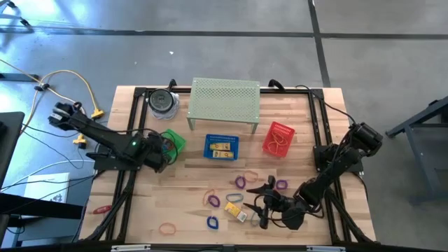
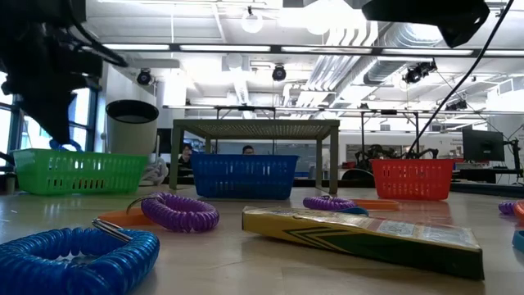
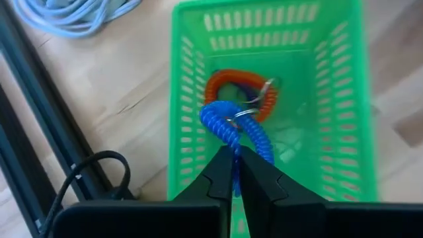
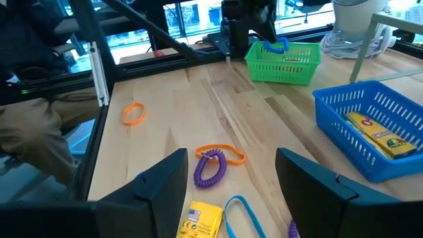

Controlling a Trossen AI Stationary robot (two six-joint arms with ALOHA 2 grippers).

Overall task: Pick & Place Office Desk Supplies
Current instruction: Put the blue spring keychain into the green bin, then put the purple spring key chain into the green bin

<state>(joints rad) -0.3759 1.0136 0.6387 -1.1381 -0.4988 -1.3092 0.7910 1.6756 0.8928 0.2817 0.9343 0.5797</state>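
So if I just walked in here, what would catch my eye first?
Probably the left gripper, shut on a blue coil loop that dangles into the green basket, where an orange coil loop already lies. Next, the row of green, blue basket and red basket in front of a perforated metal shelf. Nearer the front edge, purple and orange loops and a yellow box lie scattered by the open right gripper.

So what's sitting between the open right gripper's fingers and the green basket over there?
In the right wrist view, a purple coil loop and an orange band lie ahead of the right gripper; then bare wood up to the green basket.
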